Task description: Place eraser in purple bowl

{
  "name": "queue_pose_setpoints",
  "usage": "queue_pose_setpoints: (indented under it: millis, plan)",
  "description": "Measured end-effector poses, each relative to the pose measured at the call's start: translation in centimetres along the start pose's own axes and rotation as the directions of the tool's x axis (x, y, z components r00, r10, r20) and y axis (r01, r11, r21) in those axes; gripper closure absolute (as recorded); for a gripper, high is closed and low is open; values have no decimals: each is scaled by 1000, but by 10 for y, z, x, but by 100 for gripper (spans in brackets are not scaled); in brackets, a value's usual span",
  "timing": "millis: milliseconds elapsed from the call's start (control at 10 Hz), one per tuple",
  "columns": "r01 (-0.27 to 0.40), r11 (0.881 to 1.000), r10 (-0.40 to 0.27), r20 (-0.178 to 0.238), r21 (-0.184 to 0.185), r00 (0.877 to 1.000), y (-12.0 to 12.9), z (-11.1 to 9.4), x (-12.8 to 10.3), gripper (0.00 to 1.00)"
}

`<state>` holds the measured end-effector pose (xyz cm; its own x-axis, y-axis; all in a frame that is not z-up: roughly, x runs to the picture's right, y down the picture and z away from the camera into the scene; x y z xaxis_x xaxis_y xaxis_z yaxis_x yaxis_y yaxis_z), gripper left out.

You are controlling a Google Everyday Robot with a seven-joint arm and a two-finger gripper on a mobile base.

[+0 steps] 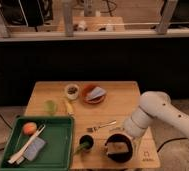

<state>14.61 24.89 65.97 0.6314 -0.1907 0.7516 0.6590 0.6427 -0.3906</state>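
The purple bowl (109, 151), nearly black, sits at the front right of the wooden table. The eraser (119, 147), a small tan block, lies inside the bowl. My gripper (119, 136) is at the end of the white arm that comes in from the right. It hangs just above the bowl's far rim, behind and to the right of the eraser. It does not touch the eraser.
A dark cup (84, 144) stands just left of the bowl, a fork (101, 126) behind it. A green tray (55, 152) at front left holds an orange fruit (29, 128), a grey-blue pad (34, 149) and white sticks. An orange-red dish (93, 94) and small cup (72, 91) stand at the back.
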Motion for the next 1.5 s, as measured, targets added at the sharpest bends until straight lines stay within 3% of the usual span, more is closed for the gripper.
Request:
queue_pose_setpoints:
  millis: [600,1500]
  plan:
    - [-103,991,106,-30,84,994,-2,-19,35,20]
    - [-199,968,213,-82,151,974,0,-34,60,20]
